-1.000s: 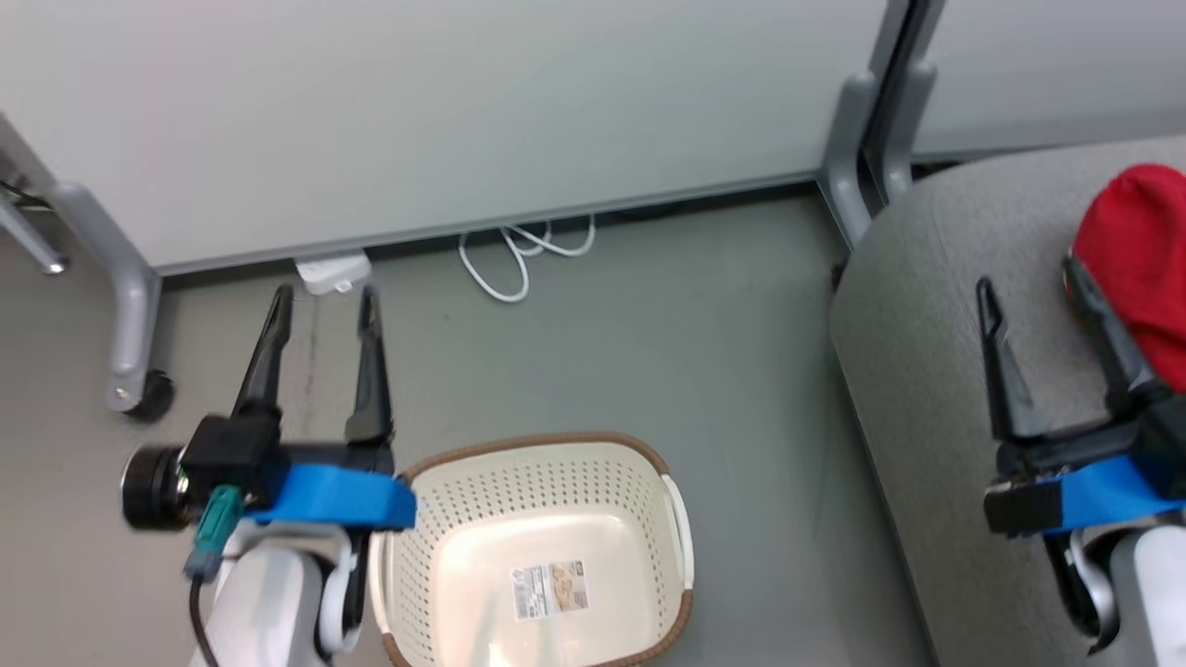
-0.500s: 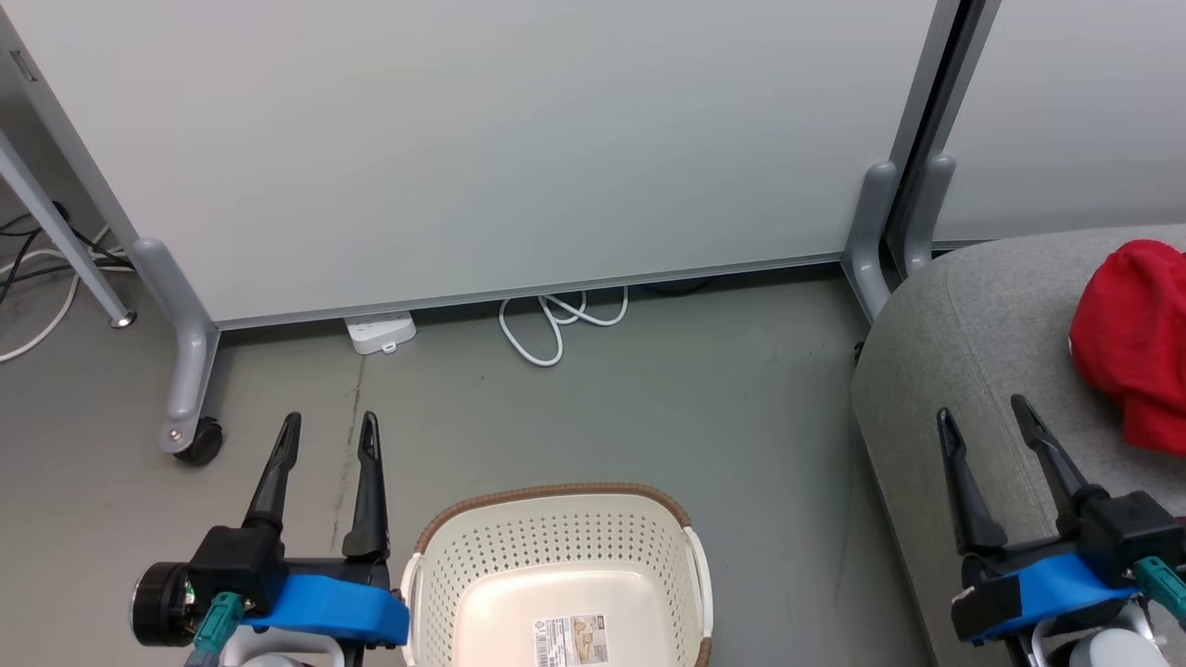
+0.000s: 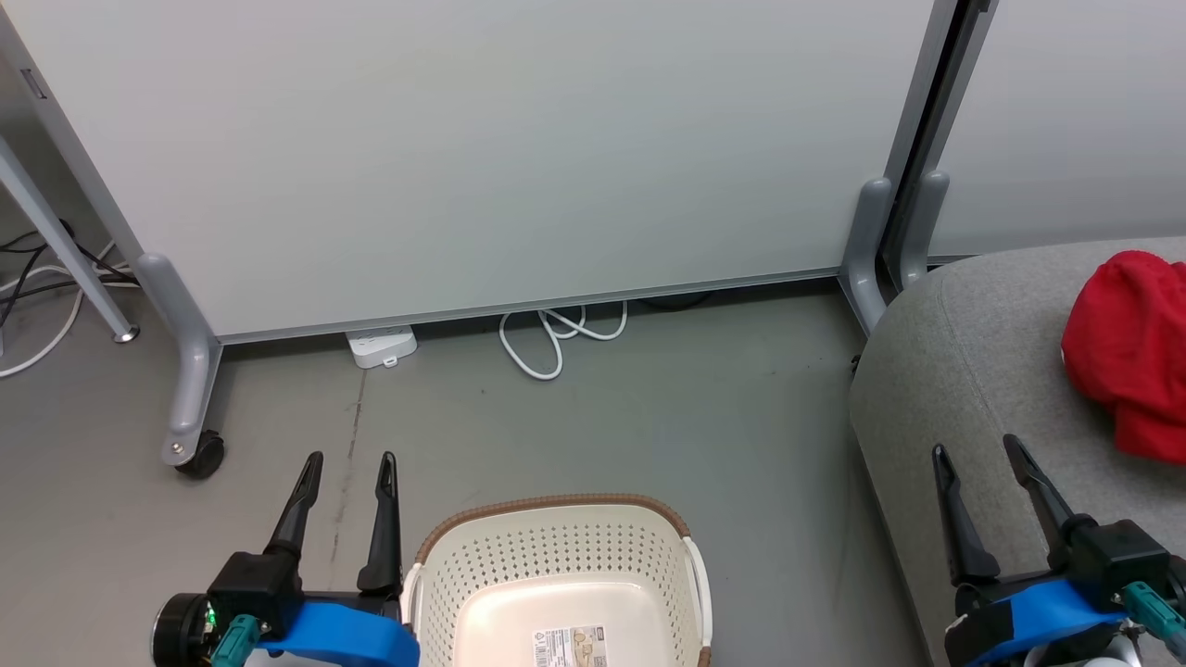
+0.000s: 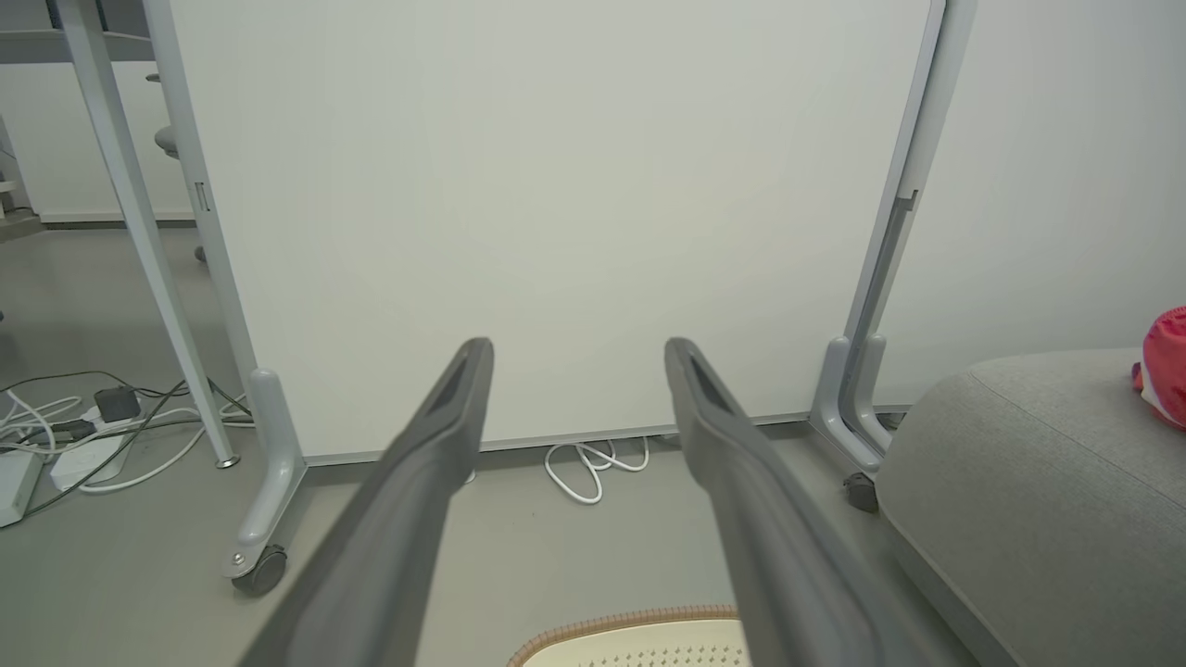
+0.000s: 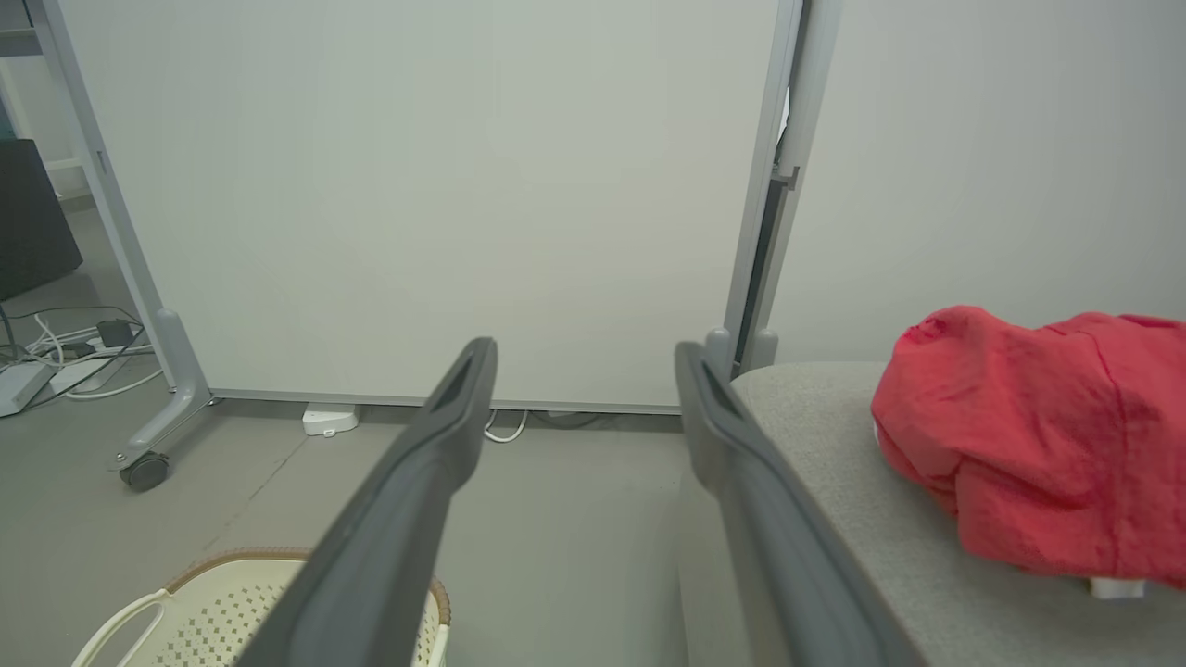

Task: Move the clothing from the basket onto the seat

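Head view: bunched soft red clothing (image 3: 1126, 357) lies on the large rounded light-grey fabric seat (image 3: 973, 371), well back from its rounded edge, so it looks already delivered. On the floor beside the seat, the cream perforated plastic basket (image 3: 556, 547) with its brown rim shows no cloth in its visible part. The left end effector (image 3: 350, 459), just beside the basket, and the right end effector (image 3: 975, 446), above the seat's edge, are both released and hold nothing, probably because nothing remains to carry.

White partition panel (image 3: 519, 148) stands ahead of left tool (image 3: 351, 460) on grey legs (image 3: 190, 371); black caster (image 3: 199, 454) just fwd-left of it. White power strip (image 3: 381, 346) & looped white cable (image 3: 556, 333) lie on grey floor (image 3: 649, 417) at panel's base, ahead of that tool. More cables (image 3: 37, 278) far left. 2nd panel (image 3: 1075, 120) ahead of right tool (image 3: 976, 446).
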Controlling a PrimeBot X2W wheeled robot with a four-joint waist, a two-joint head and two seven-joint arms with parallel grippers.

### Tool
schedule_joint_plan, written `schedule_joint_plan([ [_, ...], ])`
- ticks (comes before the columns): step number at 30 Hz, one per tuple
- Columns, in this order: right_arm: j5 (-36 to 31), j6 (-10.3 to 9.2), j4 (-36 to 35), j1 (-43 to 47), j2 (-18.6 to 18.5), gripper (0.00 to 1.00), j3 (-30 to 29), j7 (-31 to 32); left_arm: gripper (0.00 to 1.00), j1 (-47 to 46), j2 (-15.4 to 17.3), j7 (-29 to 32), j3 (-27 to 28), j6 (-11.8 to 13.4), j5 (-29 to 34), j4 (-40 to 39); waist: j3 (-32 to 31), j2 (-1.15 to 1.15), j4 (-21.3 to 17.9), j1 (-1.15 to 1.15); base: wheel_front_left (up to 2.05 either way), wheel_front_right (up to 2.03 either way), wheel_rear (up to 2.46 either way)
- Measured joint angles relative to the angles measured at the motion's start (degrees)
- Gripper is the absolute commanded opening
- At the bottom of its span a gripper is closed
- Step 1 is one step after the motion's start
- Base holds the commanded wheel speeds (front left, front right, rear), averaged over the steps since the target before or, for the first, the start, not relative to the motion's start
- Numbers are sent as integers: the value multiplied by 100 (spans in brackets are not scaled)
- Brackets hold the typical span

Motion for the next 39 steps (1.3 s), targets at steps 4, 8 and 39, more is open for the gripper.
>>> schedule_joint_plan([
  [4, 1, 0, 9, 3, -1, 100, -11, 0, 100, -1, -2, 0, -1, -18, 21, 33, -5, 0, 10, 0, 0, 0, 0],
  [8, 2, 0, 102, 33, 15, 0, 1, 11, 0, 51, -3, 8, -12, -11, 34, 136, -4, 0, 16, 0, 0, 0, 0],
  [39, 3059, -1, 207, 64, 178, 0, -124, 777, 0, 54, -10, 771, 319, -16, -2917, 254, 22, 0, -27, 0, 0, 0, 0],
])
